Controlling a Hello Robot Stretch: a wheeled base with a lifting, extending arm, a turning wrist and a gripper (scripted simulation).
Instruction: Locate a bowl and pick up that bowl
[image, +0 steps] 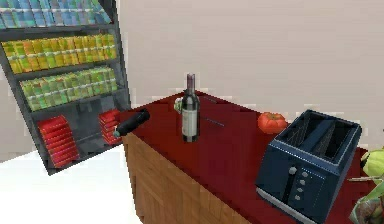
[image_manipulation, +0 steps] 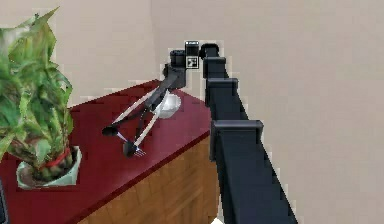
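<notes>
A small pale rounded thing (image_manipulation: 171, 103), perhaps the bowl though its shape is unclear, lies on the dark red tabletop (image_manipulation: 95, 128) near its far corner in the arm side view. The gripper (image_manipulation: 137, 147) slants down just beside it, at the end of the dark arm (image_manipulation: 235, 140); I cannot tell whether they touch or whether the gripper holds anything. A leafy potted plant (image_manipulation: 33, 100) stands at that view's left. In the forward view, a wine bottle (image: 189, 108) stands upright mid-tabletop with a small greenish thing (image: 177, 103) just behind it. A tomato (image: 271, 122) and a dark blue toaster (image: 308, 165) sit to the right. A dark bottle (image: 131, 122) lies at the left edge, with a drinks shelf (image: 65, 80) beyond.
</notes>
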